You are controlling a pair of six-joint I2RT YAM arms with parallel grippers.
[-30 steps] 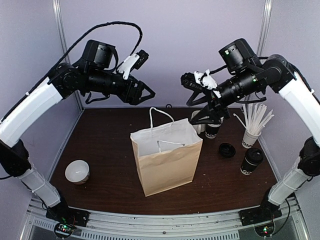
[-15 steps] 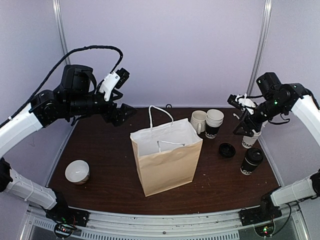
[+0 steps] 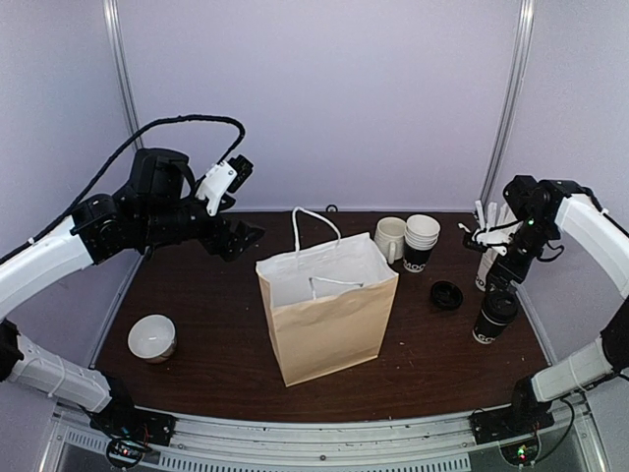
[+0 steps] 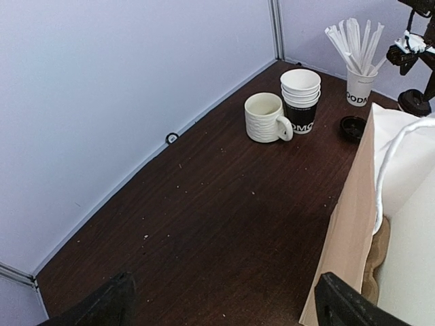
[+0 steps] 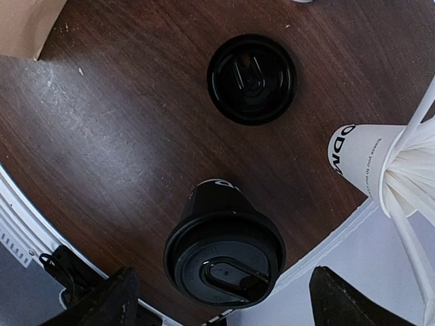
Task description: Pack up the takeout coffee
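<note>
The takeout coffee (image 3: 494, 317) stands at the right of the table, a dark cup with white lettering and a black lid. In the right wrist view it (image 5: 224, 251) sits directly below, between my open fingers. My right gripper (image 3: 500, 283) points down just above it, open and empty, in the right wrist view too (image 5: 228, 300). The paper bag (image 3: 329, 310) stands open in the middle. My left gripper (image 3: 246, 236) hovers open and empty left of the bag's back edge, over bare table (image 4: 224, 309).
A loose black lid (image 3: 446, 294) lies left of the coffee. A paper cup of white sticks (image 3: 488, 258) stands behind it. A white mug (image 3: 390, 236) and a stack of cups (image 3: 420, 243) stand behind the bag. A small bowl (image 3: 151, 337) sits front left.
My right arm swung from above the stacked cups out to the right and came down over the coffee. My left arm drew back left and lowered slightly.
</note>
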